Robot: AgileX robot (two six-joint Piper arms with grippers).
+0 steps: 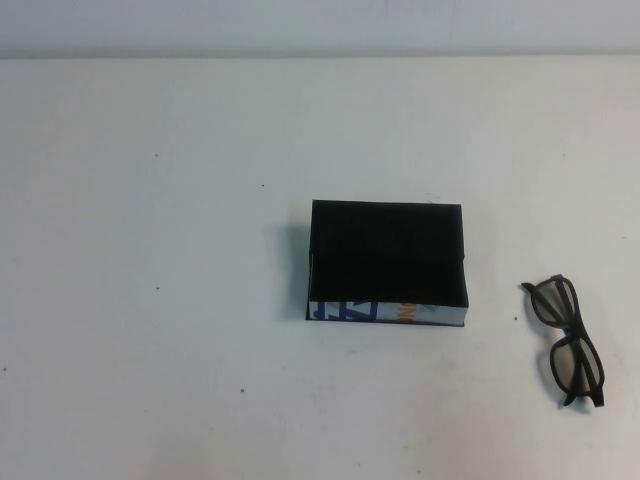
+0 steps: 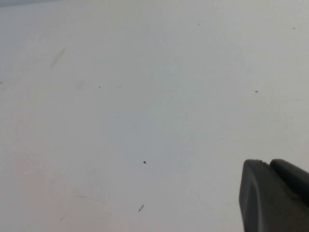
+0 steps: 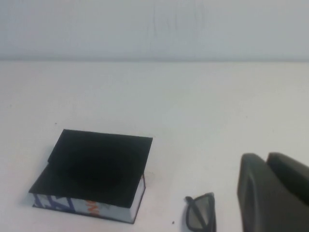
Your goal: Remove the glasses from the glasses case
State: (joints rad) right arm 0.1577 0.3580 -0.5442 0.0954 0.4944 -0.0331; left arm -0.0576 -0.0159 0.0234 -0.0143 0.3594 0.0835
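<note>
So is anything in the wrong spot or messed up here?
Nothing looks broken or spilled. The dark plastic-framed glasses lie flat on the white table, apart from the black rectangular glasses case, on its right. The left gripper is over bare table; the right gripper hangs near the glasses.

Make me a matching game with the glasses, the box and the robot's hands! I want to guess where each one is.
Things:
1. glasses
2. glasses case
3. left hand
4. right hand

Places:
A. middle of the table
B. over bare table, nothing near
C. lying on the table, right of the case
D. near the glasses, case in its view

Pairs: 1-C, 2-A, 3-B, 4-D
</note>
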